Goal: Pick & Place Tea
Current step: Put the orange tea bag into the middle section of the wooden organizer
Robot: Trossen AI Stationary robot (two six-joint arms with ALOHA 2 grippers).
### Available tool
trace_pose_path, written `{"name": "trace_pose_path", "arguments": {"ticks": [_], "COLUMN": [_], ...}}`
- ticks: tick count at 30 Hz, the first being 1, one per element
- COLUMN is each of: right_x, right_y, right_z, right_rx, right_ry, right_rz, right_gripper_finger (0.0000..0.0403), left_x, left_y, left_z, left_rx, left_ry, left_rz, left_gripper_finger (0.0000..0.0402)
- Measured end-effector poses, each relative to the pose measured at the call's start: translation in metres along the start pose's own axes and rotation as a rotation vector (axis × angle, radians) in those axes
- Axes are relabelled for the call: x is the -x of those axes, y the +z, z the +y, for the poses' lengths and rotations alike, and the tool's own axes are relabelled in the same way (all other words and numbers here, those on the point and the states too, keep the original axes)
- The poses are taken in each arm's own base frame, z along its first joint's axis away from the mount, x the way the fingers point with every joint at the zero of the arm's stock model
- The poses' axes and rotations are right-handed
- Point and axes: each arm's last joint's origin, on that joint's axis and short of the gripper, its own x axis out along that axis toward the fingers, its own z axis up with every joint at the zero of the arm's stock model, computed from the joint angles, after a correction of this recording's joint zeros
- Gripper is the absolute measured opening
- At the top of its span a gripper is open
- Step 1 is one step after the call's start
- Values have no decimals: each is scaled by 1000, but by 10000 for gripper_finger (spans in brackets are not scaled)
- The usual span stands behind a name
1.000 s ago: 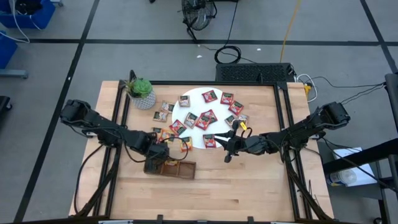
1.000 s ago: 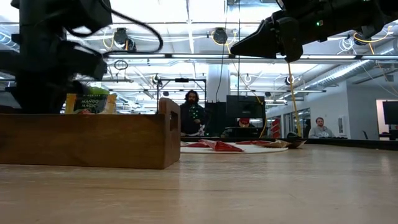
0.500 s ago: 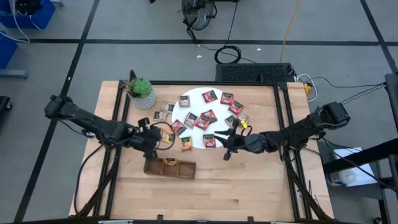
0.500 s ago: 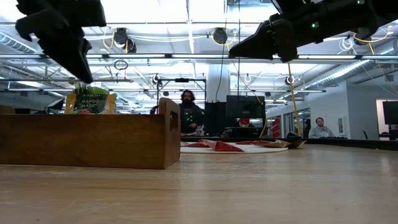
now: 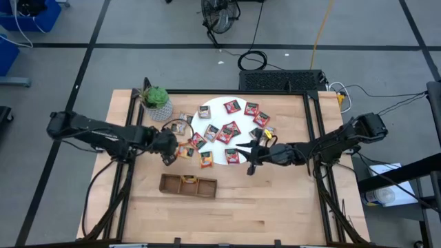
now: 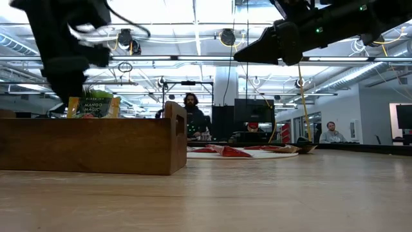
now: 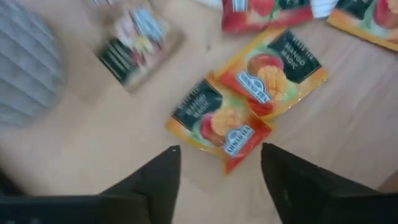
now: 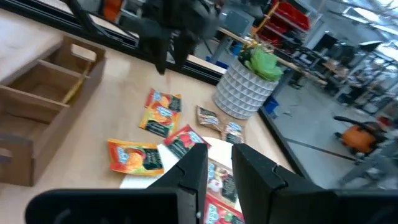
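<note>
Tea sachets flat, corners diagonal; left gripper open above, empty.

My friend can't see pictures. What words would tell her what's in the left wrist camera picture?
Two orange mango tea sachets lie overlapping on the pale wooden table, just ahead of the left tool, whose two dark fingers stand apart with nothing between them. A blurry greyish sachet and red sachets lie farther off.
</note>
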Motion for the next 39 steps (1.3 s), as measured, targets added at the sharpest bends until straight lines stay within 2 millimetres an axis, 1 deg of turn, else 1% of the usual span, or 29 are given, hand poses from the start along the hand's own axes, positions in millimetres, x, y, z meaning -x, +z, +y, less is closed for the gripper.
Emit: {"name": "trace_pose_path", "arguments": {"ticks": [4,7,12,16,21,29,31,35,39], "right_x": [-2,-3,-3,-3,-3,-3,-2,-2,-2], "right_y": [-2,-2,-2,-2,-4,-4,-4,-4,-4], "right_z": [-3,-4,-4,-3,-3,-2,-2,-2,-2], "right_rx": [-21,-22,-21,-18,-11,-6,-6,-5,-6], "right_ry": [39,36,37,39,46,47,48,48,49], "right_rz": [-8,-6,-7,-1,13,17,18,17,17], "right_gripper_finger": [61,61,61,61,61,61,61,61,61], "left_x": [-17,-23,-30,-36,-44,-58,-62,-69,-71], "left_y": [3,5,11,18,20,6,3,3,2], "left_z": [19,33,50,58,64,73,73,69,69], "left_rx": [87,131,159,212,312,389,399,392,392], "left_ry": [-70,-52,-74,-148,-210,-173,-206,-328,-351], "left_rz": [103,130,129,85,59,93,95,56,40], "left_gripper_finger": [273,285,280,270,265,266,267,265,258]}}
